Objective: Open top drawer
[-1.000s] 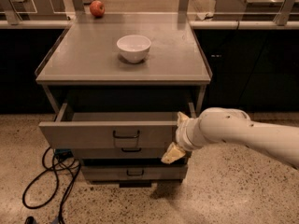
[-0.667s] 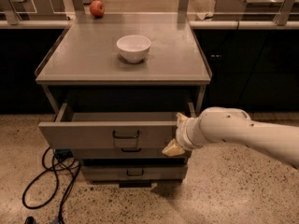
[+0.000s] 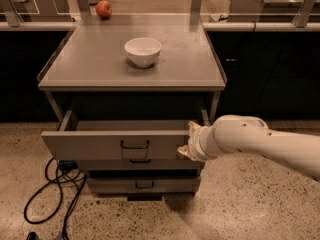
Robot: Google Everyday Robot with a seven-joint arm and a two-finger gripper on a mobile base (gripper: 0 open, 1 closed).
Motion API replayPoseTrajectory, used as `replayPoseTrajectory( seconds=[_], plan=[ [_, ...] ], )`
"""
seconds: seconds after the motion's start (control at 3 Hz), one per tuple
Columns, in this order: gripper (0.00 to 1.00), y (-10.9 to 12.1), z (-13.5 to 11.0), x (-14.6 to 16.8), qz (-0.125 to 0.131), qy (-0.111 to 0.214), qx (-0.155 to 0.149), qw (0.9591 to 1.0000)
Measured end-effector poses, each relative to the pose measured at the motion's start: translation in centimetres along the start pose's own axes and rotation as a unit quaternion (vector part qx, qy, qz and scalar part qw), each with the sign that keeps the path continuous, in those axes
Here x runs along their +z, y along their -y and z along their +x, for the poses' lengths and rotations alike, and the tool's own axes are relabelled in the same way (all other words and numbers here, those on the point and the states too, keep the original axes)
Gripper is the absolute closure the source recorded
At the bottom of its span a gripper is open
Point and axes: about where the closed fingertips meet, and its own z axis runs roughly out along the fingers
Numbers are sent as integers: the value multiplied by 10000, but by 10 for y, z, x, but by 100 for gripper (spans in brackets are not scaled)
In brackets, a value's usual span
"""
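Drawer-opening looks well along: top drawer (image 3: pixel 100 144) sits partly out, gripper (image 3: pixel 189 143) at its right front corner, grasp impossible to tell; next, perhaps a farther straight pull.

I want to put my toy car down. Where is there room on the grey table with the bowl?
The table top is bare left and right of the white bowl, and along the front edge before it. The apple sits beyond the back-left corner. It is crowded at the right end of the open top drawer, where the gripper is.
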Motion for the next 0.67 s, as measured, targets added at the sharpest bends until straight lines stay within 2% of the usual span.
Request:
replayPoseTrajectory(
  seconds=[0.33, 0.67],
  plan=[
    [100, 2, -4, -6, 0, 0, 0, 10000],
    [100, 4, -7, -12, 0, 0, 0, 10000]
  ],
)
